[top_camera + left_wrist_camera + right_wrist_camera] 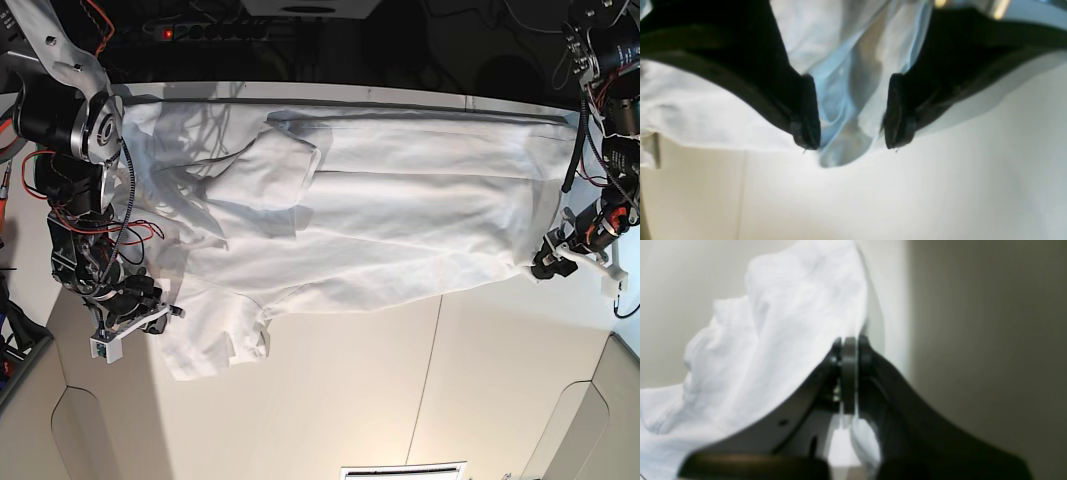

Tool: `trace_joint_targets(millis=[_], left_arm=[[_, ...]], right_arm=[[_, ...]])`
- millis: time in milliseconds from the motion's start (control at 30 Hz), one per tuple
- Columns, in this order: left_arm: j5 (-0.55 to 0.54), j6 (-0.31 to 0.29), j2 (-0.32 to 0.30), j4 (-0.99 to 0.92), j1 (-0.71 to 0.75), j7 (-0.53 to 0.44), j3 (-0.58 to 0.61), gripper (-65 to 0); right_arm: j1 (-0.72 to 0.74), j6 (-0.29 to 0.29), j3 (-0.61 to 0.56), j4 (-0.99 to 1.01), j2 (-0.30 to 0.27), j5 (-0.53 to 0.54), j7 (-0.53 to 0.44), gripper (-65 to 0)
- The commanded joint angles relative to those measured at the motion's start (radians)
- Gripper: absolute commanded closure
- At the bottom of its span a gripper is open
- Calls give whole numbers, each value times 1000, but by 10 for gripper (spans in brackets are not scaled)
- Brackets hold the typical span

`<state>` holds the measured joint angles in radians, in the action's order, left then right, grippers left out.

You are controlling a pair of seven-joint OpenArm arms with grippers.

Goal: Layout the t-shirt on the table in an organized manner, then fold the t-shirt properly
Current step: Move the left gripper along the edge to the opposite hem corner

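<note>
White cotton t-shirt (380, 225) spread wide across table (330, 400), far side. Right gripper (849, 350) at view's left: pinched on shirt edge. Left gripper (851, 113) at right: jaws apart, bunched hem between, unheld. Your risk: one-sided pull skews layout.

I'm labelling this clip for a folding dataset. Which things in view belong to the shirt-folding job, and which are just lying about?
Belongs to the job:
- plain white wrinkly cotton t-shirt
- wide matte white table
- left claw, open around a fold of the shirt
- right claw, shut on the shirt's edge

Just lying about:
- black power strip with a red light behind the table
- loose red and black wires
</note>
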<state>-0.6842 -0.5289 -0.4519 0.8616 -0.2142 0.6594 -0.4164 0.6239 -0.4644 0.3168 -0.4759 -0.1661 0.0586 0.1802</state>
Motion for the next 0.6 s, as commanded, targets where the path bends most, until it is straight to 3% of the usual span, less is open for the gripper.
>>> trace_joint_targets(millis=[0,300,567], left_arm=[[-30,-19,-22,14,-22,-7,-3,-348],[-83,-94,-22,14,-22,30,1,-348],[-24,-85,-21,14,-22,-11,68,-348]], right_arm=[[32,-8,2,-17,-7,12,-24,0],[32,-8,2,-17,-7,12,-24,0],[32,-8,2,-17,-2,12,-24,0]])
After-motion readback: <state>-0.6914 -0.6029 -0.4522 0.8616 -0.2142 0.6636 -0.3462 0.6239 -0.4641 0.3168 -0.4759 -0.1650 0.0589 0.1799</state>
